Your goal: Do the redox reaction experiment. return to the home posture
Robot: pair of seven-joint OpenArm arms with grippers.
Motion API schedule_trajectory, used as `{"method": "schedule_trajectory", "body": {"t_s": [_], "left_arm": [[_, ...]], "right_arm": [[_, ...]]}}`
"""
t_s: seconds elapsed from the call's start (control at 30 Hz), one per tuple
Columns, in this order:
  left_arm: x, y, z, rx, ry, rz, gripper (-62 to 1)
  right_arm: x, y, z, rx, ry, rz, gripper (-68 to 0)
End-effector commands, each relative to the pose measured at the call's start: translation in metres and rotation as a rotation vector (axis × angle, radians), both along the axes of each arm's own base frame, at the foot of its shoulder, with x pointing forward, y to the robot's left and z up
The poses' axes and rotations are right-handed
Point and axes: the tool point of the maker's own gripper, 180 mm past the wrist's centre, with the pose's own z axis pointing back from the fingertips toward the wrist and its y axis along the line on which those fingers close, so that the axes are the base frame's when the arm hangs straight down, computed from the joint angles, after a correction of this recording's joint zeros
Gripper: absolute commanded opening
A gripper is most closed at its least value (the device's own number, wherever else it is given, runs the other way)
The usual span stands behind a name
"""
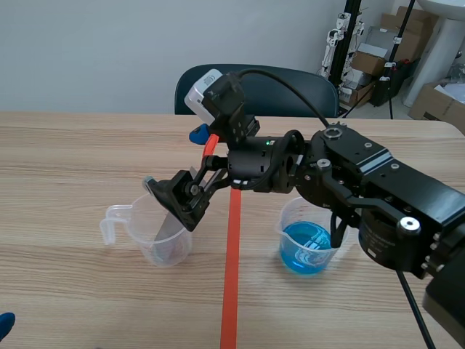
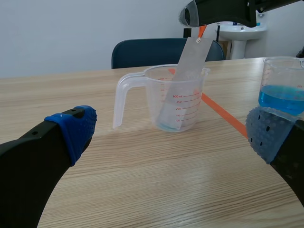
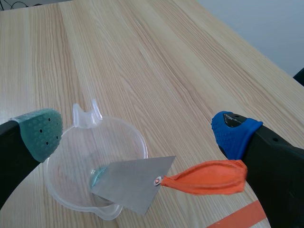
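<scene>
On the table (image 1: 73, 160), two cups stand either side of the tape line (image 1: 232, 254): the handled cup (image 1: 163, 240) to the left, the cup holding liquid (image 1: 309, 240) to the right, well apart. A flat strip (image 2: 183, 80) leans tilted inside the handled cup, its upper end above the rim. The right gripper (image 1: 178, 200) hangs over that cup, fingers spread. A chair (image 1: 290, 80) stands behind the table.
</scene>
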Motion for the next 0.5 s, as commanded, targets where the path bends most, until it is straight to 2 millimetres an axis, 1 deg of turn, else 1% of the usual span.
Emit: {"method": "schedule_trajectory", "body": {"t_s": [0.0,0.17,0.47], "left_arm": [[-0.0016,0.0019,0.0117,-0.011,-0.058,0.003,1.4],[-0.0016,0.0019,0.0117,-0.011,-0.058,0.003,1.4],[-0.0016,0.0019,0.0117,-0.011,-0.058,0.003,1.4]], "right_arm": [[0.0024,0.0060,0.0131,0.044,-0.015,0.003,0.4],[-0.0006,0.0101,0.0121,0.048,-0.007,0.009,0.4],[-0.0011,0.0104,0.0117,0.048,-0.007,0.009,0.4]]}}
